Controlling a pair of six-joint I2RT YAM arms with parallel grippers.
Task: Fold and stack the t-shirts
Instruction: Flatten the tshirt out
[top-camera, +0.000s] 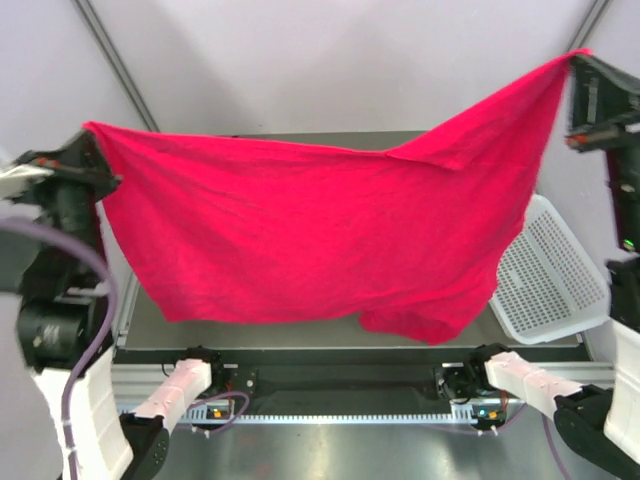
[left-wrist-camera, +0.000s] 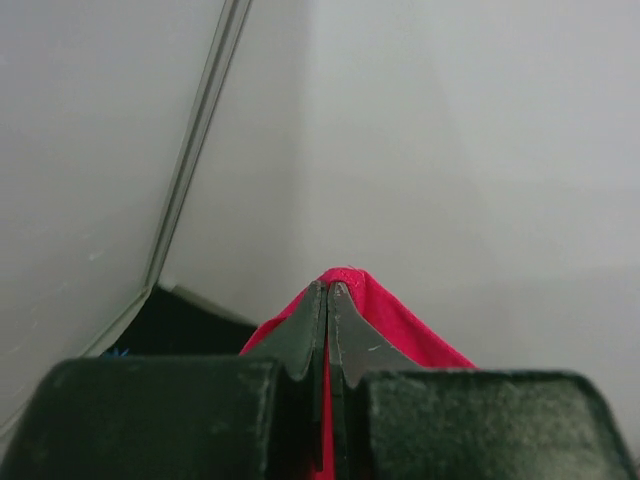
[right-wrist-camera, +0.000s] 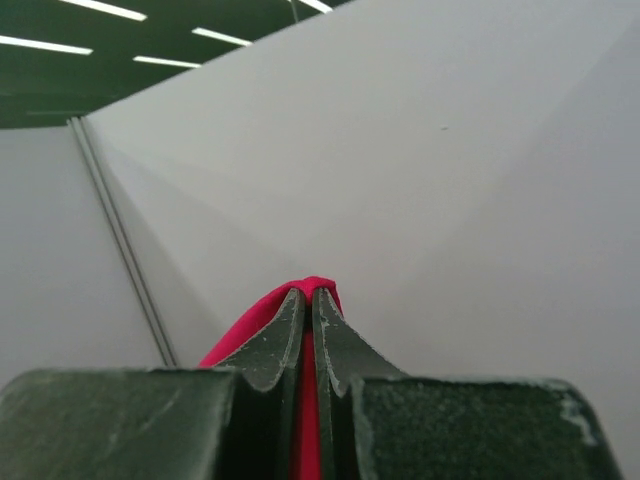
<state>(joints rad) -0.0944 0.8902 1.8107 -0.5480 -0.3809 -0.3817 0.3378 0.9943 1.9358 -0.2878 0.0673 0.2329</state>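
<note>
High over the table, at the left gripper — pinched fully closed on one upper corner of the red-pink t-shirt. Same at the right gripper: clamped tight on the opposite corner, raised higher. Between the two, spread wide like a banner — plain, lightly wrinkled, sagging along the top edge, lower hem hanging in uneven folds over the tabletop. Off to the right, a white perforated basket.

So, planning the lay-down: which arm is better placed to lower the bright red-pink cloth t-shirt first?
Probably the left gripper: both pinch the t-shirt, but a white perforated plastic basket sits on the right gripper side.
</note>
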